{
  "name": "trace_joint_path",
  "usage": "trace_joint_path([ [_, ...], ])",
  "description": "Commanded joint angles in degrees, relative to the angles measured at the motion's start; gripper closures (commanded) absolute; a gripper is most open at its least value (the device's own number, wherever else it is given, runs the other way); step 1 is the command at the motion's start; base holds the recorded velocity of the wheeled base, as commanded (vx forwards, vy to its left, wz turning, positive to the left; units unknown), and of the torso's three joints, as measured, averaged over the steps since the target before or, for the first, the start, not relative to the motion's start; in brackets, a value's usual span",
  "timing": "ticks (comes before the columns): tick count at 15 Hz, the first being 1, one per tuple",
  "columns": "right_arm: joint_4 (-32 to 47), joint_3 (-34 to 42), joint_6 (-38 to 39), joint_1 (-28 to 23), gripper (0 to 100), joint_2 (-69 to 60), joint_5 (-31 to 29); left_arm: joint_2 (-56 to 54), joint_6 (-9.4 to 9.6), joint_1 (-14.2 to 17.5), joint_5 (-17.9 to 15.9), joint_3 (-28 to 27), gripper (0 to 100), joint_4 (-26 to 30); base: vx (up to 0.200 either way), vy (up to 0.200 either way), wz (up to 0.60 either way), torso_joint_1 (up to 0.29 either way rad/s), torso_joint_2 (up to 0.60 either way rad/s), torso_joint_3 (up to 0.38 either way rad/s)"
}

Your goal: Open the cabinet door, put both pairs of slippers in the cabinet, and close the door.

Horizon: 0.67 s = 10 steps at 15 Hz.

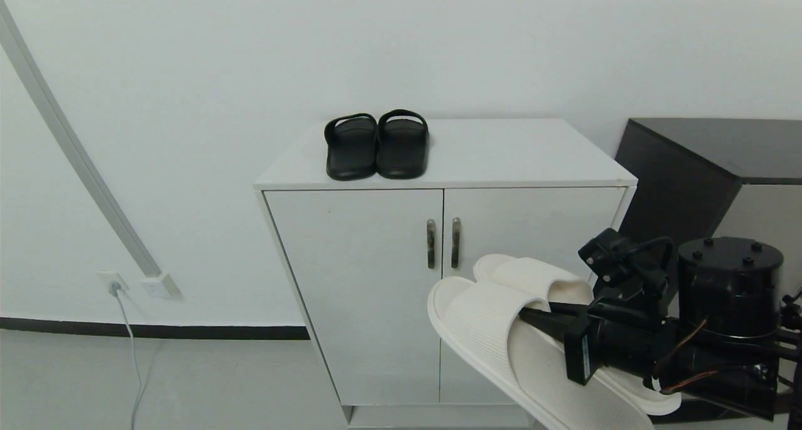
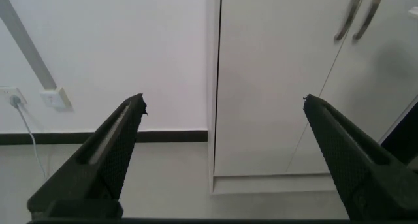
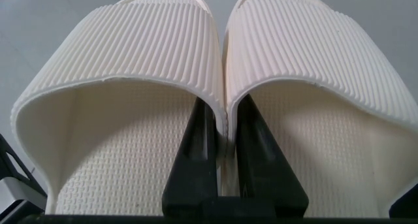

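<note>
Right gripper: the right gripper (image 3: pixel 225 142) is closed narrow on the cream ribbed foam slippers (image 1: pixel 495 317); one black finger sits inside each strap, pinching the two touching inner walls together, so a single grasp carries both shoes.
Cream pair: held in the air low before the right-hand door, toes raised towards it (ready for loading, I judge).
Black pair: the black rubber slide slippers (image 1: pixel 376 145) stand side by side on the cabinet's top, left of its middle; untouched.
Cabinet: the white two-door wooden cabinet (image 1: pixel 357 292) has both doors shut; its slim metal handles (image 1: pixel 431 243) flank the centre seam.
Left gripper: the left gripper (image 2: pixel 223 101) is spread wide and empty, facing the lower left door; probably kept free to pull a handle.
Risk: the carried pair hangs close to the right door; swinging that door open could strike it.
</note>
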Motion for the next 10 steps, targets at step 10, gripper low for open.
trace_joint_path([
  [10,-0.1,0.7,-0.5,-0.2,100,0.8,0.2,0.1,0.58,0.0,-0.1,0.0,0,0.0,0.0,0.0,0.0,-0.129,0.47,0.34],
])
